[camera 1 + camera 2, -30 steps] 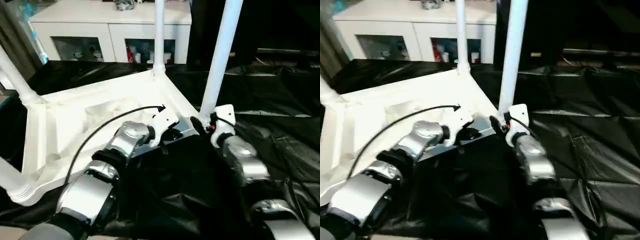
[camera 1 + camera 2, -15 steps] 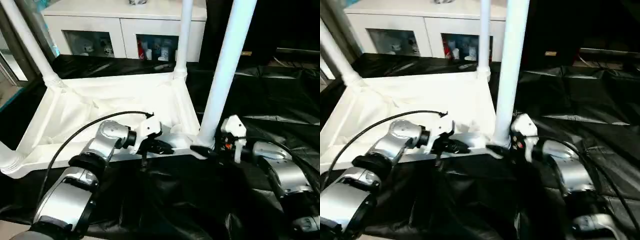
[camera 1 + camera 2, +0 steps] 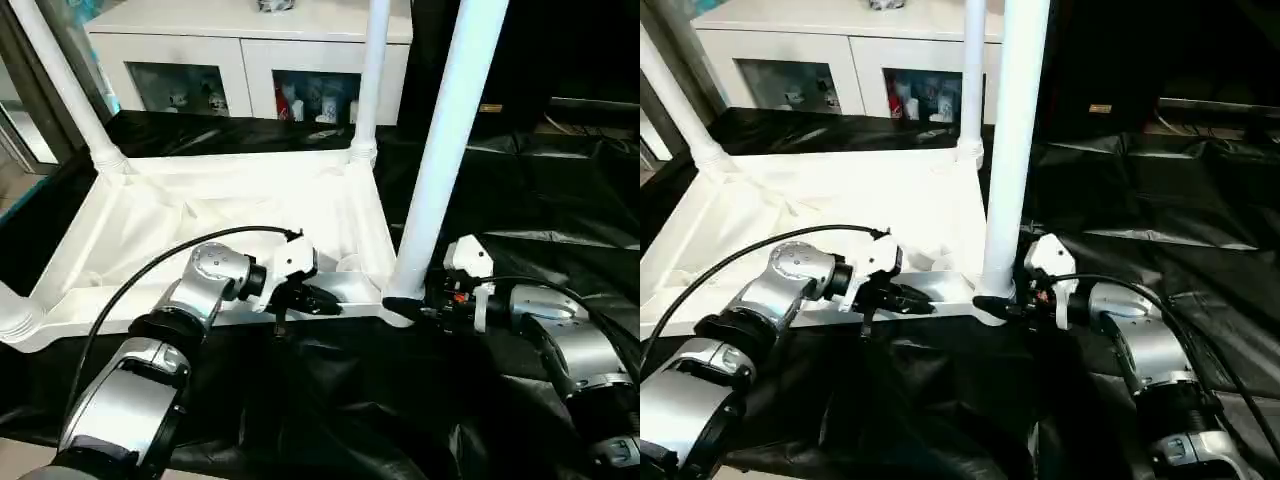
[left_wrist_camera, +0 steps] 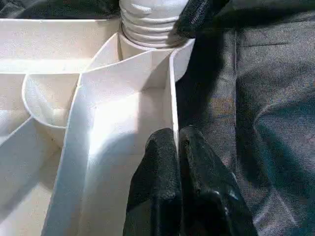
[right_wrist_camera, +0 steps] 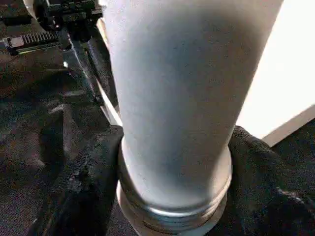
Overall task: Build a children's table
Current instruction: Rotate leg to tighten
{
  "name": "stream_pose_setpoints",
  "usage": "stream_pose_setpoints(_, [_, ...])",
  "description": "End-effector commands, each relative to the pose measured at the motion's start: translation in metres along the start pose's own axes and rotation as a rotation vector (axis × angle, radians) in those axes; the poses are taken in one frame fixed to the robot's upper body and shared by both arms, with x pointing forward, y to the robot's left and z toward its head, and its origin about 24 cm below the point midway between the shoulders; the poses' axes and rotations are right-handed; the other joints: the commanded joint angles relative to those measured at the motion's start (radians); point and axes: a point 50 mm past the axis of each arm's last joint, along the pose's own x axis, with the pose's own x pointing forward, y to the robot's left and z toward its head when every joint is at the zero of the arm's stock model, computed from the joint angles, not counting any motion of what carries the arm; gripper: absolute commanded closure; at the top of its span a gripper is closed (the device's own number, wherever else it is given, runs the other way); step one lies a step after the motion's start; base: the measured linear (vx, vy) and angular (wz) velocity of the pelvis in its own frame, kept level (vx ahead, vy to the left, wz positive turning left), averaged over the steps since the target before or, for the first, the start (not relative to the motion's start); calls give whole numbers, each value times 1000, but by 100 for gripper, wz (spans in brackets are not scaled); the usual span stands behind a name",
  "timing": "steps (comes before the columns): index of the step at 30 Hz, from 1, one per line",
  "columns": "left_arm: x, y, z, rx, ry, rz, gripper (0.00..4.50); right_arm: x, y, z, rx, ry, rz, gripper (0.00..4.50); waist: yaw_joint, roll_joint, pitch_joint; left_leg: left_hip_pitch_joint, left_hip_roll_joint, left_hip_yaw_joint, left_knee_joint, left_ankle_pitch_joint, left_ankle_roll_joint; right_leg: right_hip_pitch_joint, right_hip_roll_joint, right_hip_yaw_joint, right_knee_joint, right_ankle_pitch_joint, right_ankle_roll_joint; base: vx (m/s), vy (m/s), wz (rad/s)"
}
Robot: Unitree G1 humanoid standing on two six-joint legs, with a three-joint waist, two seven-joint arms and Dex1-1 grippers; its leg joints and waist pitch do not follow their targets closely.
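The white children's table (image 3: 200, 215) lies upside down on black sheeting, ribbed underside up. Its legs stand upright in the corner sockets: one at the far left (image 3: 60, 85), one at the far right (image 3: 372, 70) and the near right leg (image 3: 445, 150). My left gripper (image 3: 320, 300) is shut on the table's thin near rim (image 4: 172, 98), one black finger (image 4: 157, 167) on each side, close to the near right socket. My right gripper (image 3: 405, 300) clasps the base of the near right leg (image 5: 177, 98), with a finger (image 5: 83, 182) pressed on either side just above the threaded collar.
Black crinkled sheeting (image 3: 520, 200) covers the surface around the table and runs off to the right. A white cabinet with glass doors (image 3: 250, 60) stands behind the table. The near left corner socket (image 3: 12, 322) sits at the picture's left edge.
The head camera has swung and tilted, so the whole picture has shifted. Both grippers keep their places at the near rim and the leg's base; the right one sits slightly closer around the leg.
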Motion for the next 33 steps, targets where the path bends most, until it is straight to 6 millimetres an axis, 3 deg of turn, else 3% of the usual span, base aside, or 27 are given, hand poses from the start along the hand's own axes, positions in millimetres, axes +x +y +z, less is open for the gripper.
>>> stream_pose_setpoints(1, [4, 3, 7, 23, -25, 50, 450, 9, 3, -7, 51, -3, -41, 176, 0, -20, -73, 21, 39, -14, -71, -209, 81, 47, -40, 29, -54, -216, -256, 0, 0, 0])
stream_pose_setpoints(4, [14, 13, 11, -6, 9, 193, 450, 19, -11, -19, 93, 0, -329, 176, -10, -21, -67, 23, 37, -15, -77, -258, 46, 40, -41, 29, -63, -295, -240, 0, 0, 0])
stream_pose_setpoints(5, [18, 16, 13, -16, 12, 239, 450, 24, -14, -22, 132, -13, -407, 176, -13, -19, -67, 30, 35, -17, -78, -295, 20, 35, -44, 29, -71, -359, -220, 0, 0, 0])
stream_pose_setpoints(7, [23, 19, 16, -28, 9, 283, 450, 29, -15, -25, 174, -21, -475, 176, -22, -19, -64, 30, 34, -24, -84, -325, -3, 39, -42, 28, -78, -418, -188, 0, 0, 0])
stream_pose_setpoints(9, [36, 25, 26, -44, 9, 374, 450, 45, -13, -27, 259, -39, -580, 177, -31, -15, -64, 34, 32, -23, -86, -352, -11, 31, -38, 28, -83, -411, -188, 0, 0, 0])
stream_pose_setpoints(12, [44, 26, 32, -59, 0, 407, 450, 57, -9, -26, 284, -47, -604, 177, -35, -17, -63, 37, 29, -24, -86, -380, -11, 31, -39, 27, -88, -418, -181, 0, 0, 0])
stream_pose_setpoints(13, [54, 27, 39, -64, -7, 438, 450, 74, -3, -22, 295, -41, -622, 177, -36, -8, -64, 35, 30, -24, -88, -382, -7, 32, -39, 28, -88, -409, -179, 0, 0, 0])
stream_pose_setpoints(15, [57, 27, 41, -62, -7, 446, 450, 80, -1, -20, 296, -37, -632, 177, -42, -12, -65, 32, 27, -26, -88, -382, -12, 34, -38, 26, -87, -411, -177, 0, 0, 0])
stream_pose_setpoints(16, [61, 26, 43, -56, -10, 448, 450, 91, 3, -16, 276, -35, -629, 177, -41, -6, -64, 32, 27, -27, -88, -384, -10, 33, -40, 26, -89, -414, -175, 0, 0, 0])
stream_pose_setpoints(18, [62, 25, 43, -50, -15, 440, 450, 97, 8, -11, 267, -73, -579, 177, -44, -11, -64, 32, 26, -27, -88, -395, -7, 34, -38, 25, -91, -417, -171, 0, 0, 0])
stream_pose_setpoints(19, [62, 25, 43, -49, -16, 438, 450, 98, 9, -10, 273, -91, -562, 142, -43, -11, -66, 31, 27, -26, -88, -390, 0, 34, -39, 26, -91, -403, -172, 0, 0, 0])
stream_pose_setpoints(21, [61, 24, 42, -47, -23, 427, 450, 97, 9, -6, 277, -131, -534, 107, -42, -11, -66, 29, 28, -26, -89, -379, 7, 36, -38, 26, -87, -378, -179, 0, 0, 0])
stream_pose_setpoints(26, [50, 19, 33, -17, -33, 323, 450, 82, 9, 0, 115, -125, -356, 90, -43, -14, -69, 24, 30, -26, -87, -359, 28, 44, -38, 26, -81, -334, -196, 0, 0, 0])
stream_pose_setpoints(30, [37, 9, 21, 8, -19, 158, 450, 55, 6, -3, 17, -79, -201, 90, -40, -21, -72, 13, 32, -20, -79, -273, 72, 54, -40, 27, -66, -225, -235, 0, 0, 0])
stream_pose_setpoints(33, [32, 5, 16, 18, -5, 106, 450, 45, 4, -2, -4, -75, -179, 90, -35, -17, -78, 14, 36, -17, -71, -210, 99, 54, -38, 25, -53, -151, -267, 0, 0, 0])
